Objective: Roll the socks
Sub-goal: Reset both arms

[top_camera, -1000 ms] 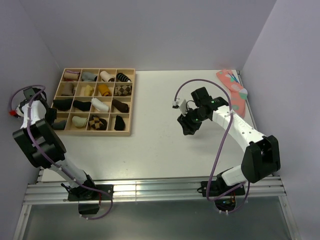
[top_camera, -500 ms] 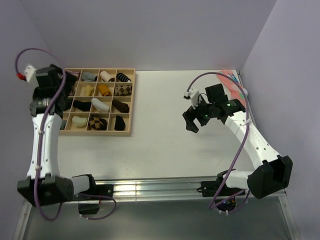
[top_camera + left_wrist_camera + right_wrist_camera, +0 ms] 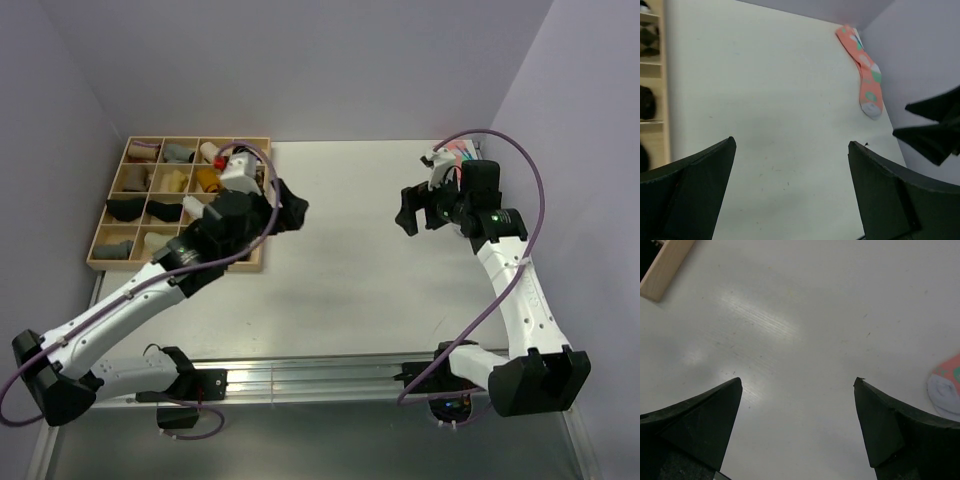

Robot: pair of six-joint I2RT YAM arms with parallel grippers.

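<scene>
Spanning the view is a white table [image 3: 340, 290] carrying a partitioned wooden tray [image 3: 180, 140]. Left hand [image 3: 791, 143] and right hand [image 3: 798, 381] are held wide, empty. Charcoal-grey knit socks are seen in the tray; soft and light, they would likely be pinched at the cuff.

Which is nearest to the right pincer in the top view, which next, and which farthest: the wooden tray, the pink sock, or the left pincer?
Measured from the right pincer in the top view:
1. pink sock: just behind it, by the right wall.
2. left pincer: out to its left, open and empty.
3. wooden tray: farther left, beyond the left pincer.
</scene>
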